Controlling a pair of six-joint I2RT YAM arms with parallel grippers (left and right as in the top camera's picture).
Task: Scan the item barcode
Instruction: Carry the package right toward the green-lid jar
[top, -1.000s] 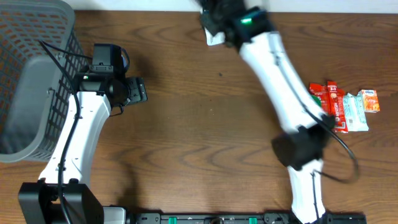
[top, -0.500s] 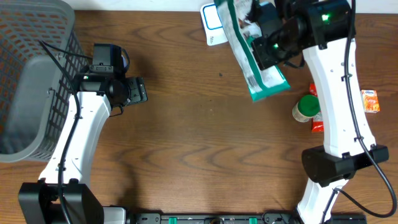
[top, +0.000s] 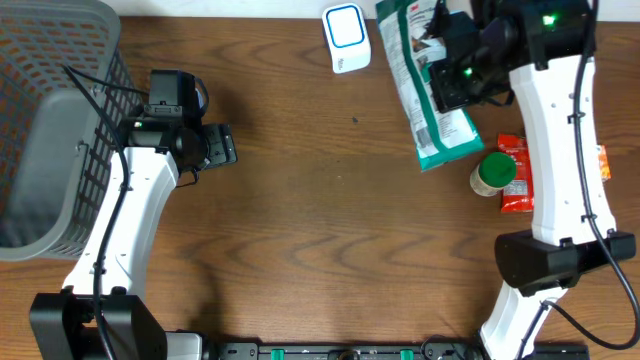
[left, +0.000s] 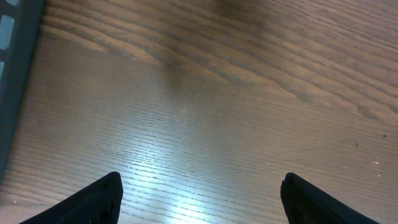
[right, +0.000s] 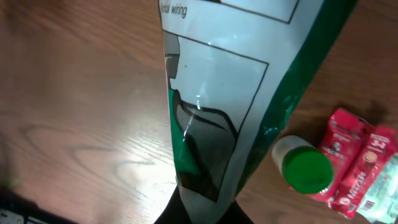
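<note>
Right gripper (top: 452, 68) clamped shut on bag (top: 432, 115) at 1 o'clock, hanging it lengthwise just beside scanner (top: 346, 36) at 12 o'clock, carrying it away toward the items at right; left gripper (top: 222, 147) at 10 o'clock, jaws wide, empty.

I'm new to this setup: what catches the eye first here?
A large green-and-white plastic bag, pinched in the shut right tool, dominates the overhead view's upper right. Just left of it, a small white scanner with a blue square sits at the top edge. A grey mesh basket fills the left.
</note>
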